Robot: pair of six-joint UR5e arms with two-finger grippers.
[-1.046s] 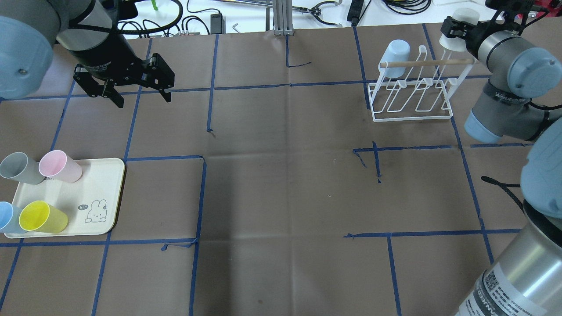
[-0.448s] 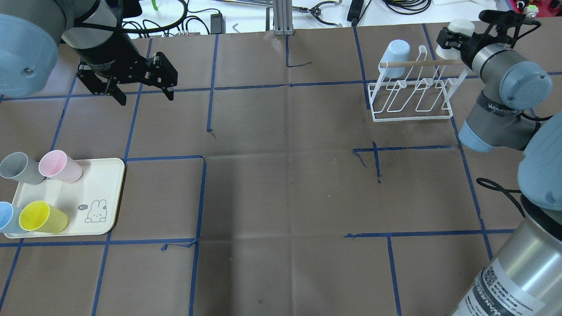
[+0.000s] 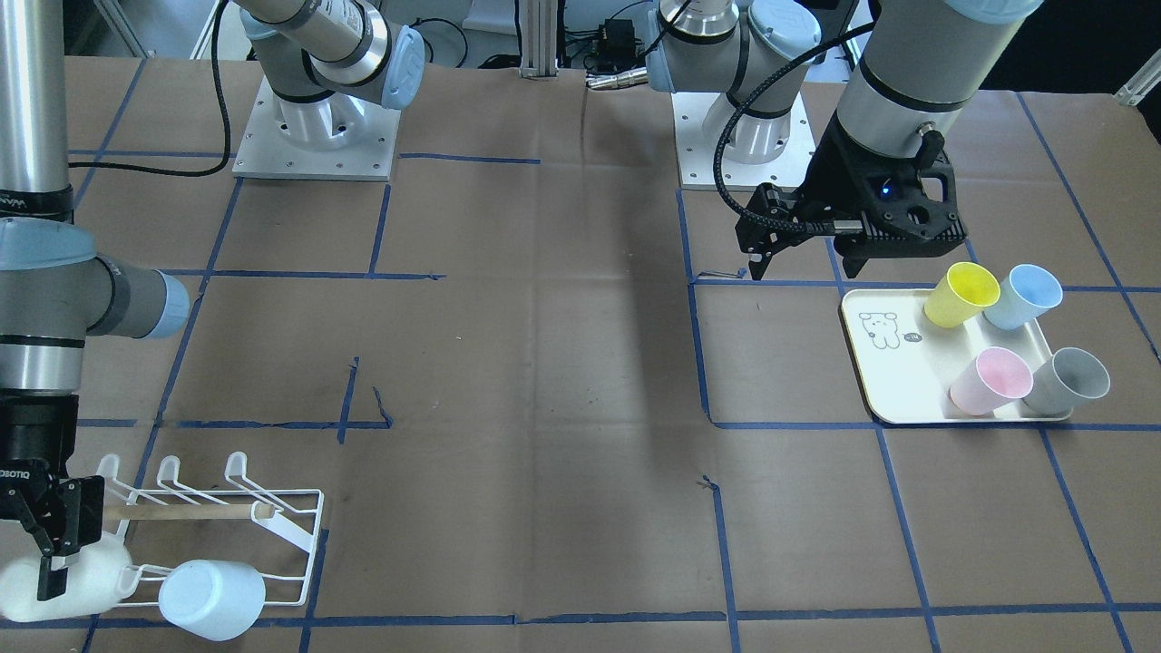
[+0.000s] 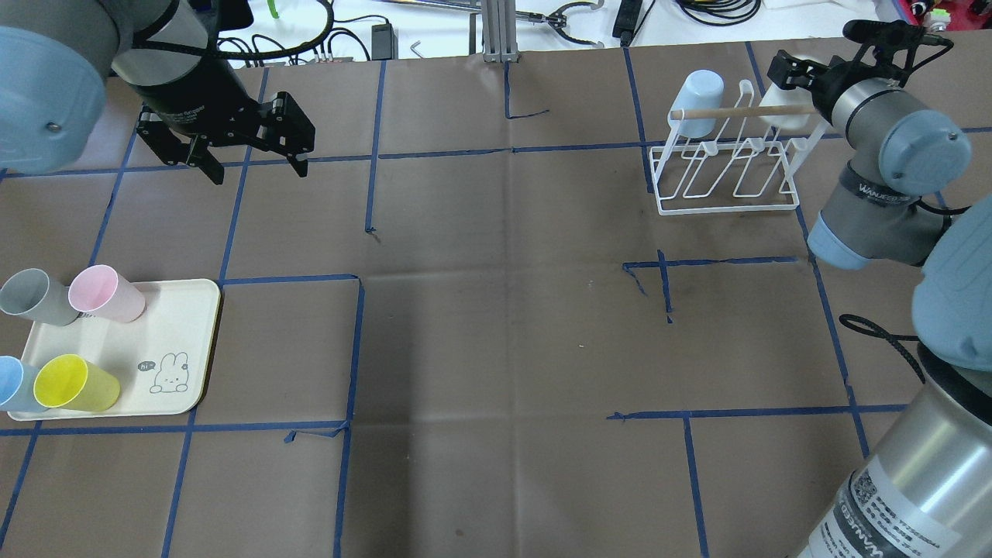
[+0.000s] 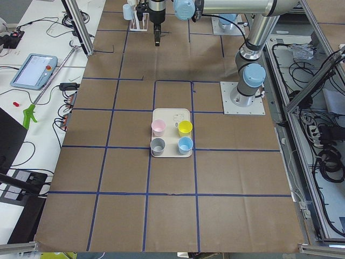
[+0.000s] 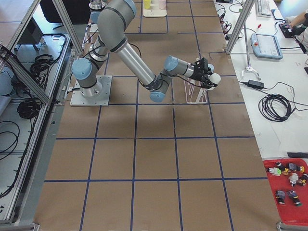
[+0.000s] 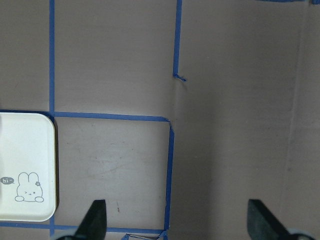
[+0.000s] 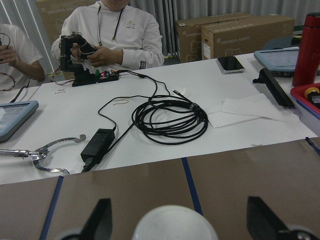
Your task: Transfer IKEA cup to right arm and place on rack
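My right gripper (image 4: 789, 76) is opening and letting go of a white cup (image 4: 773, 108) at the right end of the white wire rack (image 4: 728, 182), against the wooden dowel. In the front view the gripper (image 3: 54, 562) points down over the cup (image 3: 91, 571) beside the rack (image 3: 272, 512). The right wrist view shows the cup's rounded end (image 8: 175, 225) between the fingers (image 8: 100, 220). A light blue cup (image 4: 696, 93) hangs upturned on the rack's left end. My left gripper (image 4: 254, 174) is open and empty above the table, beyond the tray.
A cream tray (image 4: 182, 325) with a rabbit drawing holds grey (image 4: 31, 296), pink (image 4: 105, 293), blue (image 4: 12, 384) and yellow (image 4: 74, 384) cups standing upright. Cables and tools lie past the table's far edge.
My right gripper has come down and towards the rack with the white cup, which now sits lower at the dowel's right end. My left gripper has shifted slightly.
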